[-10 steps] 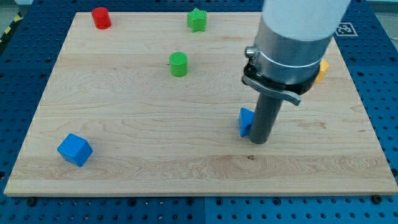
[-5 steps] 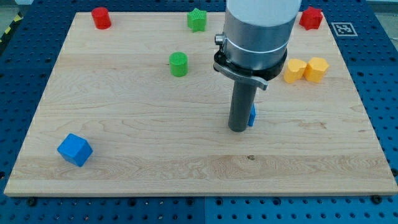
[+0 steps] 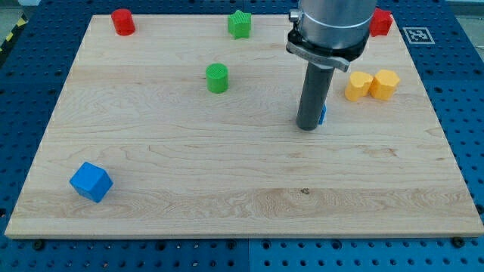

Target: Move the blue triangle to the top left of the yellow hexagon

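My tip [image 3: 308, 127] rests on the wooden board right of centre. The blue triangle [image 3: 323, 115] is almost wholly hidden behind the rod; only a blue sliver shows at the rod's right side, touching it. The yellow hexagon [image 3: 386, 83] sits to the upper right, with a yellow heart-shaped block [image 3: 357, 86] touching its left side. The blue triangle lies below and left of the yellow pair, a short gap from the heart.
A green cylinder [image 3: 217, 78] and a green star [image 3: 239, 23] lie at upper centre. A red cylinder [image 3: 122, 21] is at top left, a red block [image 3: 380, 22] at top right. A blue cube [image 3: 91, 182] sits at bottom left.
The rod swung from the triangle's right side to its left, then pushed it up and to the right, toward the yellow blocks. The other blocks have not moved.
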Available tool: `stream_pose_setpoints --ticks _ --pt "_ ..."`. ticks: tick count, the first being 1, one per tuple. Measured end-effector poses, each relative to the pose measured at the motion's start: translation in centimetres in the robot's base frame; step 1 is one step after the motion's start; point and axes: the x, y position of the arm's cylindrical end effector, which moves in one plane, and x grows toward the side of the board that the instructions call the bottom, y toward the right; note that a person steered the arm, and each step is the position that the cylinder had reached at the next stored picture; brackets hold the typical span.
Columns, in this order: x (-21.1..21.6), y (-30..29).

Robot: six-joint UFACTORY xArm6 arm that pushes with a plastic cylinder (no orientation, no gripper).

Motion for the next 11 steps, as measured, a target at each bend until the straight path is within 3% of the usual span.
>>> stream_pose_setpoints --ticks 4,7,9,11 --pt "-7.1 1.6" --pt "-7.4 8.4" --pt "-7.6 9.5" --pt "-11.0 9.4"
